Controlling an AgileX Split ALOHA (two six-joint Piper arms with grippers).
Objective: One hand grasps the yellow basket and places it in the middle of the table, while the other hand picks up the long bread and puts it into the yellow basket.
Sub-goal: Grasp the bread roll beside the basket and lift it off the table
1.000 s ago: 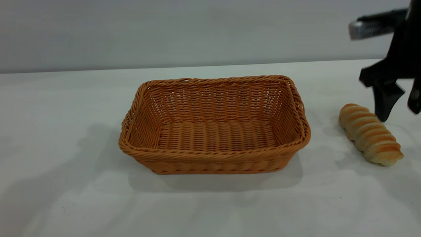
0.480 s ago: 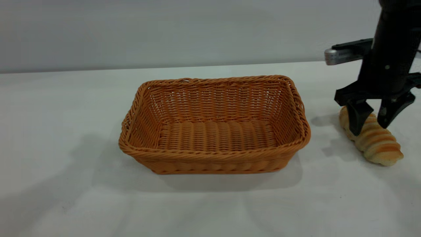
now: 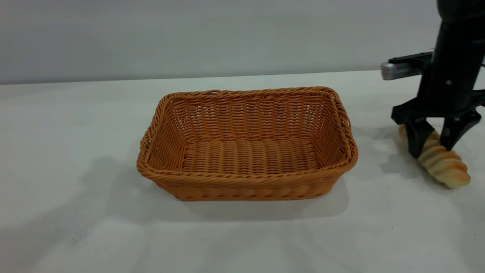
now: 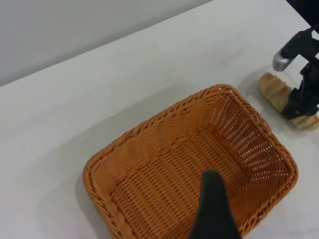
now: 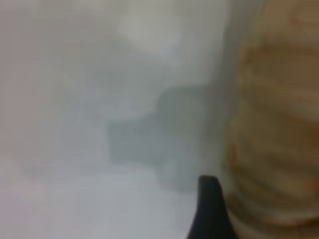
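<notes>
Right gripper (image 3: 433, 148): black two-fingered pincer, now straddling the bread, jaws open around its sides; half a second ago they stood just as wide.
Long bread (image 3: 442, 163): small ridged golden-and-cream loaf, on the white table (image 3: 75, 125) right of the basket; nudged and turned slightly, so the grasp seems under way.
Basket (image 3: 246, 178): orange-tan woven wicker tray, unmoved, mid-table.
Left gripper (image 4: 213, 209): only its wrist view shows it, above the basket; open.

Yellow basket (image 3: 247, 144) mid-table (image 3: 75, 121); long bread (image 3: 441, 161) right of it, apart.
</notes>
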